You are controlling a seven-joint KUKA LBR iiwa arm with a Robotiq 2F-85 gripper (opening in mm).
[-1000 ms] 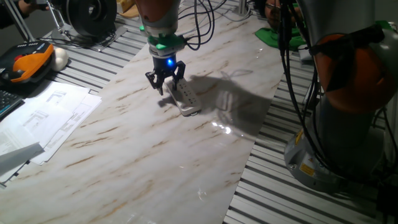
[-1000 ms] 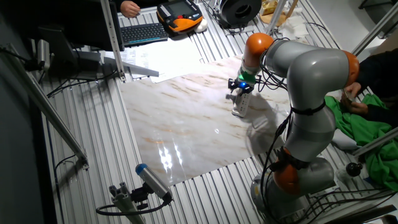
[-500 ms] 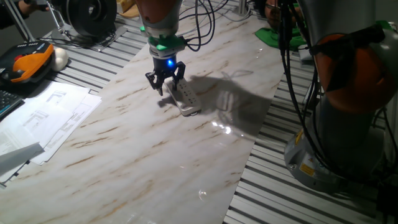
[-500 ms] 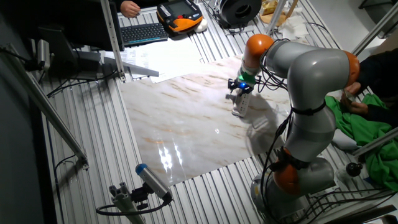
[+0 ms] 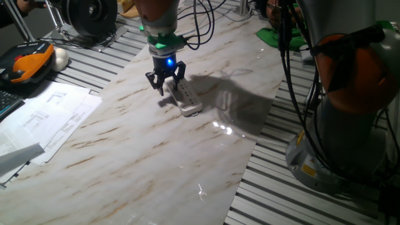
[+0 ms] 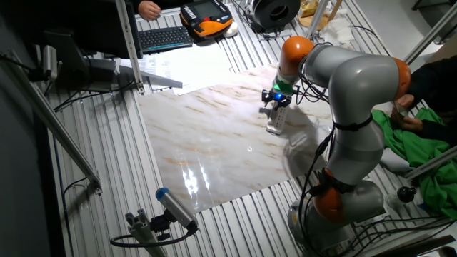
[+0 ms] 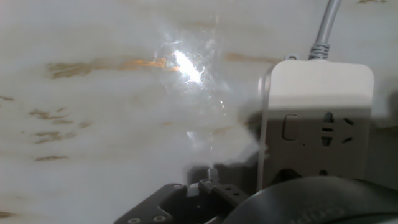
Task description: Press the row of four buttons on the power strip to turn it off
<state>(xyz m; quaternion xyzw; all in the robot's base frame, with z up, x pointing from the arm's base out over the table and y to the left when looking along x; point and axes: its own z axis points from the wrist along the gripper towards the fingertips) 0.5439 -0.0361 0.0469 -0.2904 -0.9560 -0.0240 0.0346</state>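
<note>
The power strip (image 5: pixel 187 100) is a small white block lying on the marble-patterned board (image 5: pixel 144 156); it also shows as the power strip (image 6: pixel 275 123). My gripper (image 5: pixel 165 86) hangs low over its far end, close to its top face. In the hand view the strip (image 7: pixel 317 93) fills the right side, with its cord (image 7: pixel 323 28) running off the top edge. Of the row of four buttons, one pale switch (image 7: pixel 290 127) shows beside dark socket holes (image 7: pixel 328 130); the others are hidden below the hand. One fixed view shows the fingertips clearly.
White paper sheets (image 5: pixel 50 115) and an orange-black pendant (image 5: pixel 28 62) lie to the left. A keyboard (image 6: pixel 164 37) sits beyond them. The arm's base (image 5: pixel 350 125) stands at the right, with green cloth (image 6: pixel 414 143) beside it. Slatted metal surrounds the board.
</note>
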